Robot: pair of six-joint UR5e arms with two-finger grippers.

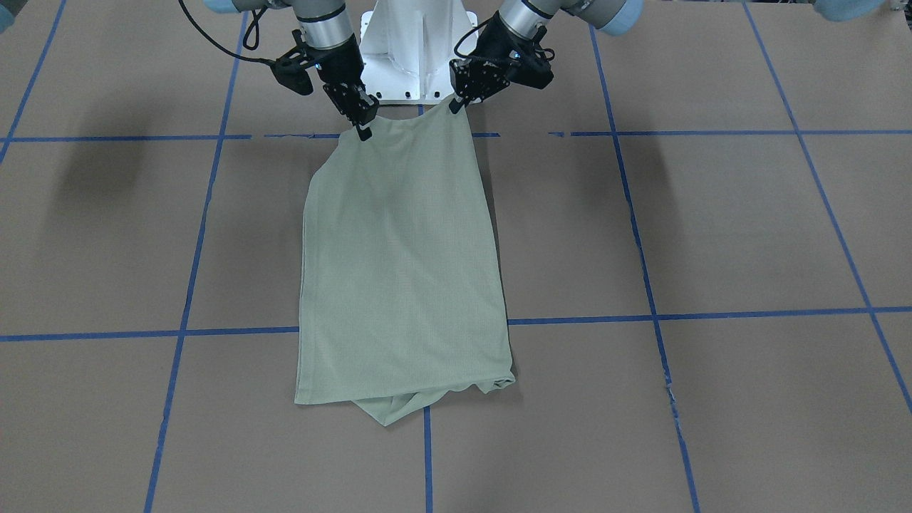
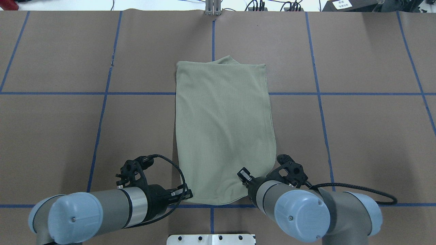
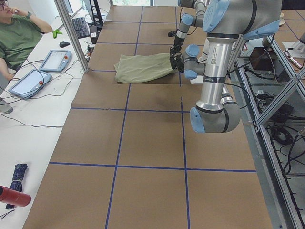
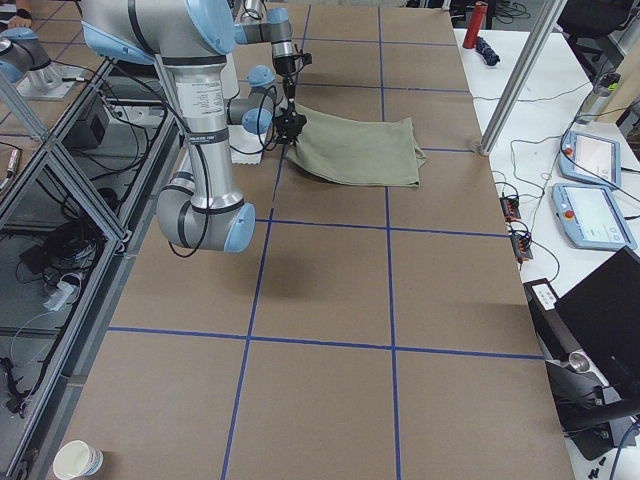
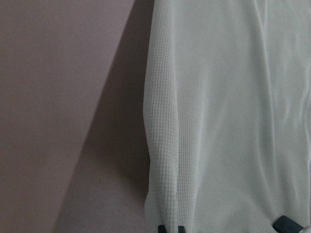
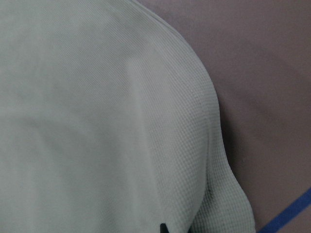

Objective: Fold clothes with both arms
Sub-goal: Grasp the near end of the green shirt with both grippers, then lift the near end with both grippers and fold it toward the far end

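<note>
Sage-green knit shirt (image 1: pixel 402 271) lies folded narrow (robot-side corners raised), pinched by left claw (image 1: pixel 454 106) and right claw (image 1: pixel 364 129).

"What covers the table?"

"Brown paper (image 1: pixel 748 221), gridded with blue tape lines (image 1: pixel 712 132)."

"And alongside it?"

"A white bench (image 3: pixel 33 138) with two teach pendants (image 3: pixel 55 60), a keyboard (image 3: pixel 81 27) and a mouse (image 3: pixel 64 44). An aluminium post (image 3: pixel 71 33) rises at its edge, and a paper cup (image 4: pixel 78 460) stands at one table corner."

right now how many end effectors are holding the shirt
2. The left end effector pinches one corner of the sage-green shirt on the robot's side; the right end effector pinches the other corner there.
</note>
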